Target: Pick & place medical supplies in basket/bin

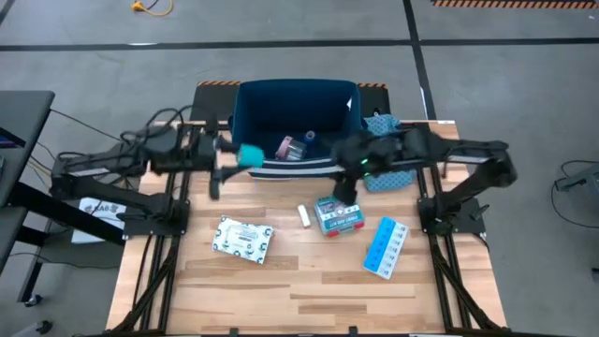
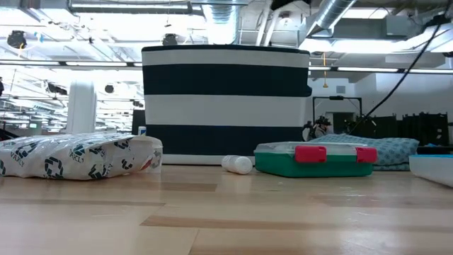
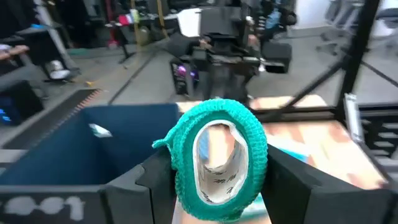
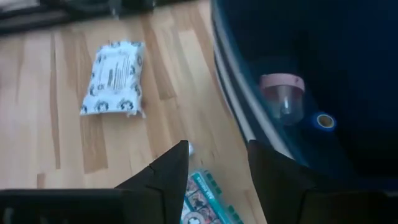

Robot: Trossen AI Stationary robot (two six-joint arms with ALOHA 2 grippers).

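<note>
- The left gripper (image 3: 214, 177) is clamped on the green roll (image 3: 217, 158), holding it at the near left corner of the navy bin (image 1: 245, 105).
- The right gripper (image 4: 214, 165) hangs over the bin's near wall — fingers apart, holding nothing.
- Inside the bin lie the pink round item (image 4: 282, 94) and a blue roll (image 4: 324, 121).
- On the table (image 1: 281, 290): the white packet (image 1: 241, 238), white tube (image 1: 304, 215), teal-and-red box (image 1: 339, 216) and pill organiser (image 1: 385, 247).

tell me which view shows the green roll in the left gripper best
The left wrist view: the green roll fills the frame, clamped between the left gripper's fingers. The high view shows it as a small teal blob by the bin's edge. Low and right wrist views miss it.
</note>
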